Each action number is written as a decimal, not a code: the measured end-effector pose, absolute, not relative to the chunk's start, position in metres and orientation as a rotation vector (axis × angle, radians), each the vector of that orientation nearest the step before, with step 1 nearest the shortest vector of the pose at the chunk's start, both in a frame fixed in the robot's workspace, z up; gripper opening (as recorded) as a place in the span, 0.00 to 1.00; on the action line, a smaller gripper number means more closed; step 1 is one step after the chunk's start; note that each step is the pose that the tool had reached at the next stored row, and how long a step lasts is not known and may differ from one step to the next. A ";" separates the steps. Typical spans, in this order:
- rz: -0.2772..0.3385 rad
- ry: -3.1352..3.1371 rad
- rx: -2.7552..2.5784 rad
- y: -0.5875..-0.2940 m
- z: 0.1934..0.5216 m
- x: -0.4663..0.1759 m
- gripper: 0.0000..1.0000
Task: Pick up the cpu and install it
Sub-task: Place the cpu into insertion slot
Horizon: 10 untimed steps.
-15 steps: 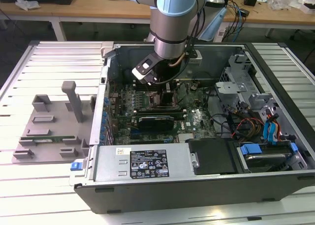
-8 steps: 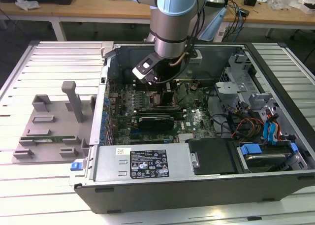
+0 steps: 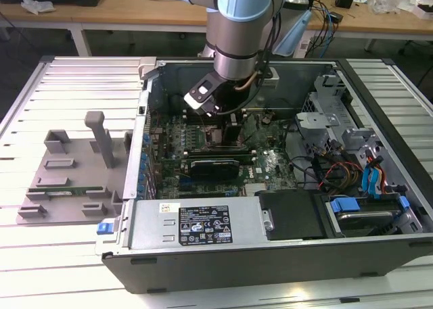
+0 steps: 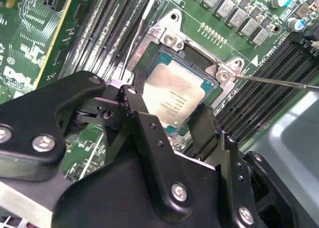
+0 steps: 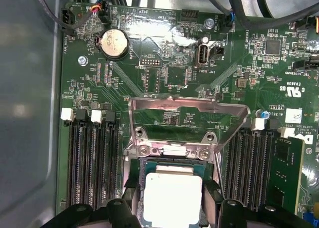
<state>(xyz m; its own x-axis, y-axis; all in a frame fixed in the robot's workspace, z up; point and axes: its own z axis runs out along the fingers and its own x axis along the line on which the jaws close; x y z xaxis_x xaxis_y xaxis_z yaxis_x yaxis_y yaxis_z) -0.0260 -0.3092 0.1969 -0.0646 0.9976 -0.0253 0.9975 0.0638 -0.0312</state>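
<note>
At the socket: your gripper (image 4: 167, 106) is part open around the cpu (image 4: 180, 88), not gripping it, one finger beside each of two opposite edges.
Cpu: silver top up, lying level within the open socket frame (image 5: 189, 113), whose load plate stands raised.
Motherboard (image 3: 270, 163): memory slots (image 5: 92, 163) flank the socket on both sides.
Case (image 3: 270, 262): a grey fixture (image 3: 67, 180) lies at its 9 o'clock in the exterior view.

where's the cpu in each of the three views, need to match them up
Exterior view: the arm reaches down over the middle of the motherboard, apparently covering the socket.
Second wrist view: the cpu lies in the socket, beside the silver two-screw bracket.
First wrist view: the cpu sits between the memory slot banks.
Shared landmark: that bracket at the socket's edge.
</note>
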 end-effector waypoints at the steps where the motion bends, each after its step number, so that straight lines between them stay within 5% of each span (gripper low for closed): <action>1: 0.063 -2.289 -2.146 -0.309 0.198 -0.026 0.62; 10: 0.063 -2.289 -2.146 -0.309 0.214 -0.026 0.60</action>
<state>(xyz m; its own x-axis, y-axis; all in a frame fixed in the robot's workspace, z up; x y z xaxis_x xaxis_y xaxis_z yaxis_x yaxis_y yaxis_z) -0.0258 -0.3092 0.2138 -0.0647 0.9976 -0.0252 0.9975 0.0639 -0.0312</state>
